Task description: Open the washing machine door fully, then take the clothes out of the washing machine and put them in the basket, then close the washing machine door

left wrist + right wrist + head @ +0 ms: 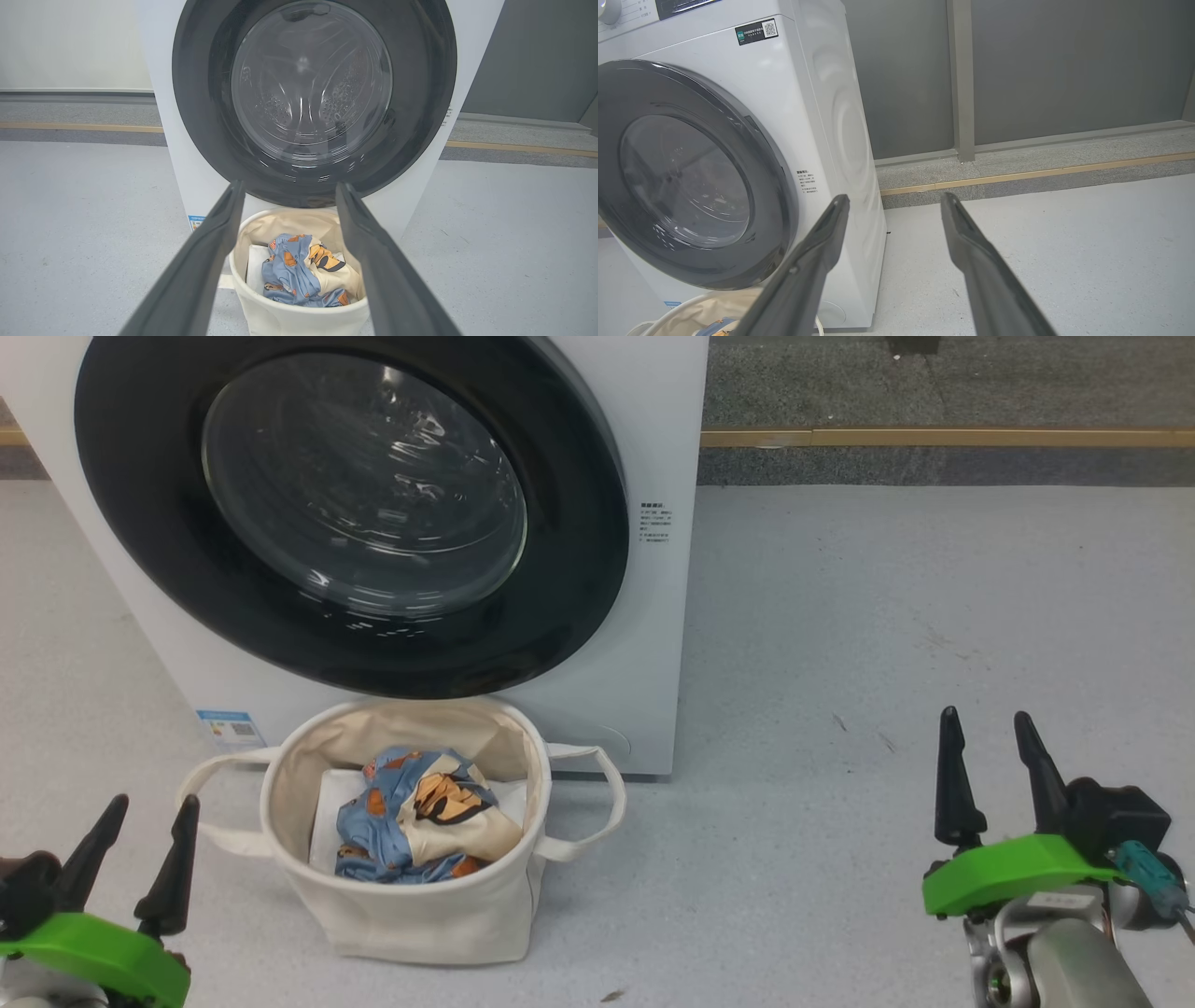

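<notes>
— Down at the near edge, how do the grippers stand?
— The left gripper (156,800) sits at the lower left and the right gripper (987,714) at the lower right. Each has its two dark fingers spread apart with nothing between them.
— And just beyond?
— The basket (420,924) stands on the grey floor (887,616), nearer the left gripper but apart from both. The clothes (411,812) lie bunched inside it, blue with orange bears and a cream part, on top of a white folded sheet (331,803).
— Behind that?
— The washing machine (667,616) rises right behind the basket's far rim. The washing machine door (579,569) lies shut against the white front, with the drum dimly visible through its glass. A blue sticker (226,728) marks the front's lower left corner. Farthest off, a yellow strip (934,437) crosses the floor.
</notes>
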Robot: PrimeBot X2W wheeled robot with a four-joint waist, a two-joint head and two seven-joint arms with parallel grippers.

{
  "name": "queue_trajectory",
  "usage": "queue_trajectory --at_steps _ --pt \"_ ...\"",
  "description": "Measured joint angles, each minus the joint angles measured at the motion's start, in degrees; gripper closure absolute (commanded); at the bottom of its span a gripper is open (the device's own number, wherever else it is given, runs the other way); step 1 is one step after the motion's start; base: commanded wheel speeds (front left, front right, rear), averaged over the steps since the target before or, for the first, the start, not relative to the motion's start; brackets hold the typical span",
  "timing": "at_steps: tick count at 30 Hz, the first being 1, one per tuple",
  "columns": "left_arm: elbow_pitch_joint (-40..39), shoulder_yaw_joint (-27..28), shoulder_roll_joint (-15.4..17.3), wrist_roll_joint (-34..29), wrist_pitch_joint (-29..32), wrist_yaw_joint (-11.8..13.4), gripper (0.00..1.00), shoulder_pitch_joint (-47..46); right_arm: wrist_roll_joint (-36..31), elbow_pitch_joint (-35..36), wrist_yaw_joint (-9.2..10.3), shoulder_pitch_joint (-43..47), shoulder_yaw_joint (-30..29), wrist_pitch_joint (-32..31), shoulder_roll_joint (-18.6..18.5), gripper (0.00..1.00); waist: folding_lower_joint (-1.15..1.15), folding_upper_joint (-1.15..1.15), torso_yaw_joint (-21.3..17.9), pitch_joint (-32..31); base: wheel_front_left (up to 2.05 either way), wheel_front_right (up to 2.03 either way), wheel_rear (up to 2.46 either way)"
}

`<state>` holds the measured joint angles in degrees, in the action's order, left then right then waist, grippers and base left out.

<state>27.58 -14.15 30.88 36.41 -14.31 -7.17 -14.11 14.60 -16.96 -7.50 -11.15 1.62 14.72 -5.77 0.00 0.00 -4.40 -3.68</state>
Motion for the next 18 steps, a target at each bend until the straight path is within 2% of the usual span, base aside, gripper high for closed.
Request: queue_trajectory --at_steps 18 --pt "0.3 -0.5 0.0 0.0 0.0 0.0 0.0 0.0 0.0 -0.3 0.0 0.0 0.1 0.0 0.0 0.0 0.0 0.0 0.2 0.2 0.0 0.0 0.0"
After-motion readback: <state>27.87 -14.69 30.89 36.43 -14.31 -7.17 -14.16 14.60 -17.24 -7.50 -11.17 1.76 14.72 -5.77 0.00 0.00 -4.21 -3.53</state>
